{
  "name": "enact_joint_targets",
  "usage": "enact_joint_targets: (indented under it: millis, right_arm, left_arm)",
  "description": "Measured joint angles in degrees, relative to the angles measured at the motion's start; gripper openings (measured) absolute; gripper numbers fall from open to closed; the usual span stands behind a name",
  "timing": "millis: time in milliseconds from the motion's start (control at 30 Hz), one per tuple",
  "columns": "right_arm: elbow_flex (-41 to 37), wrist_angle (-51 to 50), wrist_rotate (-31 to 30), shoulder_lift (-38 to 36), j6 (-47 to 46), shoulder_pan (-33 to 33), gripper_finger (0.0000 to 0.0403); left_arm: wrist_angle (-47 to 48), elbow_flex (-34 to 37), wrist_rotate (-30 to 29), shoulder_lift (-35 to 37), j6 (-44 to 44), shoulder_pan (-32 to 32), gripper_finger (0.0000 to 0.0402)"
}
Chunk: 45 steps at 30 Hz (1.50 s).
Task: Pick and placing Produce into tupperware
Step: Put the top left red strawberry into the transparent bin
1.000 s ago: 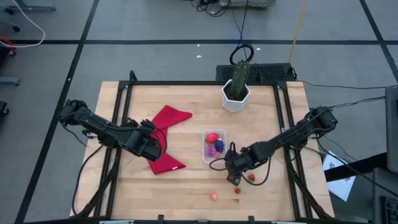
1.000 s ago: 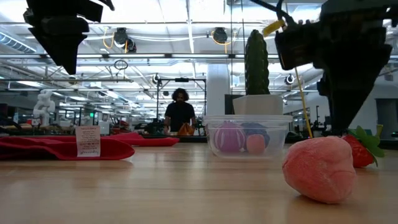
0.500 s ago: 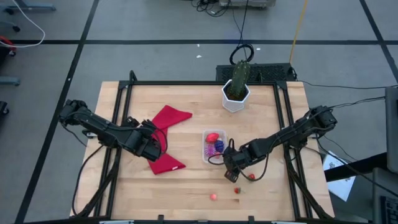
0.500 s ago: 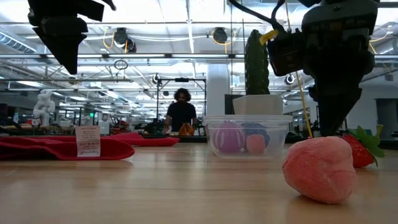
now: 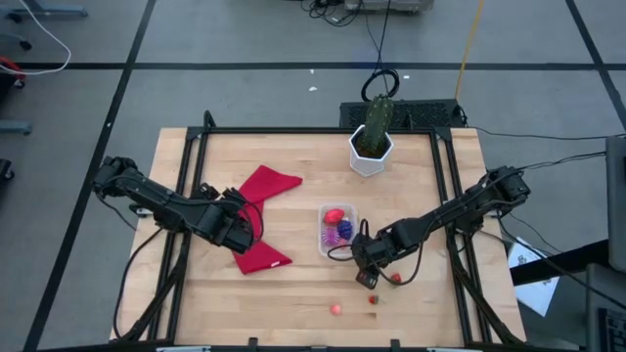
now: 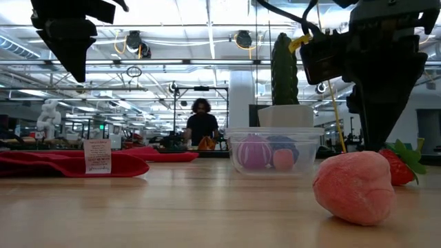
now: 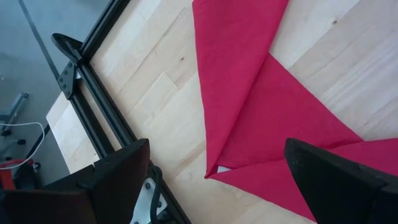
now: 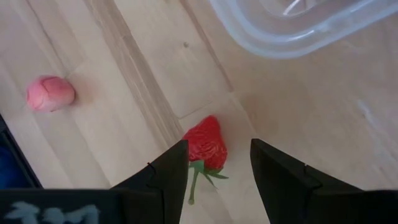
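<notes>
The right gripper's (image 8: pixel 214 171) fingers (image 8: pixel 166 171) are spread apart with nothing between them, and they're hanging right over a little red strawberry (image 8: pixel 206 145) that sits on the wooden table (image 5: pixel 284 293) just beside the tupperware (image 5: pixel 337 230), on the side nearer the table's front edge. You can see the berry's green stem poking down between the two dark fingertips in the right wrist view, but the pads aren't touching it. The tupperware itself is a small clear container roughly mid-table, and it already has a red piece, a pink one and a purple one inside. Another red strawberry (image 5: pixel 396 277) lies a bit further from the tupperware toward the right arm's side, and a pink strawberry (image 5: pixel 335 309) sits well apart from it, close to the front edge of the table. Over on the other side of the tupperware, the left gripper (image 5: pixel 249 227) hovers above a red cloth (image 5: pixel 262 220) with its fingers wide open and empty. Behind the tupperware, near the back edge, there's a white hexagonal pot (image 5: pixel 371 154) with a cactus (image 5: pixel 379 119) in it. In the low view a person (image 6: pixel 200 126) stands far back in the room.
</notes>
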<state>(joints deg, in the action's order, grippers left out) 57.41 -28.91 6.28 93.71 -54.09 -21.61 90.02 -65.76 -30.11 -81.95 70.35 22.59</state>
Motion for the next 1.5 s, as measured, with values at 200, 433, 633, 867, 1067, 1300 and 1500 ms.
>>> enact_joint_targets:
  millis: [200, 433, 633, 867, 1067, 1300, 1500]
  right_arm:
    - [0.0, 0.0, 0.0, 0.0, 0.8, -0.3, 0.0165]
    - [0.0, 0.5, 0.0, 0.0, 1.9, -0.3, 0.0165]
    - [0.0, 2.8, 0.3, 0.0, 4.9, -0.3, 0.0165]
    - [0.0, 3.6, 1.5, -0.1, 5.8, -0.4, 0.0165]
    - [0.0, 2.3, 1.5, -0.1, 5.6, -0.4, 0.0165]
    - [0.0, 1.9, 1.5, -0.1, 6.6, -0.6, 0.0198]
    - [0.0, 1.9, 1.5, -0.1, 6.8, -0.6, 0.0235]
  left_arm:
    - [0.0, 0.0, 0.0, 0.0, 0.0, 0.0, 0.0379]
    - [0.0, 0.0, 0.0, 0.0, -0.6, 0.0, 0.0379]
    - [0.0, 0.0, 0.0, 0.0, -0.7, 0.0, 0.0379]
    - [0.0, 0.0, -0.1, 0.0, -0.7, 0.0, 0.0379]
    - [0.0, 0.0, -0.1, 0.0, -0.7, 0.0, 0.0379]
    - [0.0, 0.0, -0.1, 0.0, -0.7, 0.0, 0.0379]
    - [0.0, 0.0, -0.1, 0.0, -0.9, 0.0, 0.0379]
